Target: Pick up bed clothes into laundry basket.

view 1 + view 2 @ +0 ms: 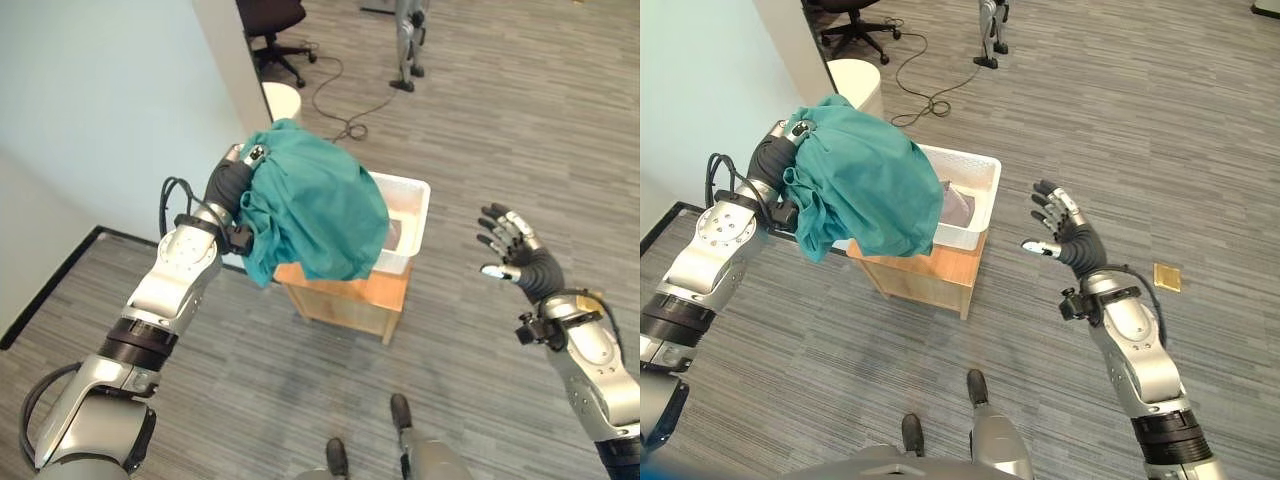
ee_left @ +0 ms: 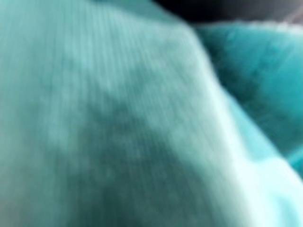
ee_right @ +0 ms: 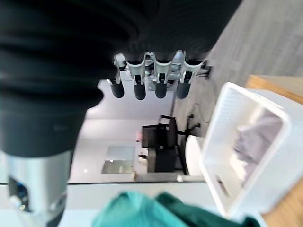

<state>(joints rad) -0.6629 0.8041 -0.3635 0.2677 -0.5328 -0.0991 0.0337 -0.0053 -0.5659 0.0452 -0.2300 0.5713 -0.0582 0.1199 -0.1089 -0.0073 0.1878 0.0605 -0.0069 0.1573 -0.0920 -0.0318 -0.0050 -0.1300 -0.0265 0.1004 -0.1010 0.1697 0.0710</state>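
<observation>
A large teal cloth (image 1: 315,205) is draped over my left hand (image 1: 255,153), which is raised above the left part of a white laundry basket (image 1: 415,200). The cloth hangs down over the basket's left side and the table edge, and it covers the lens in the left wrist view (image 2: 118,118). The basket stands on a small wooden table (image 1: 345,300) and holds a grey-purple cloth (image 1: 958,208). My right hand (image 1: 508,245) is held up to the right of the basket, open and holding nothing, well apart from it.
A pale wall and its corner run along the left. Behind the table stand a white round bin (image 1: 280,100) and a black office chair (image 1: 275,25), with a cable (image 1: 335,100) on the floor. A small tan piece (image 1: 1167,277) lies on the grey floor.
</observation>
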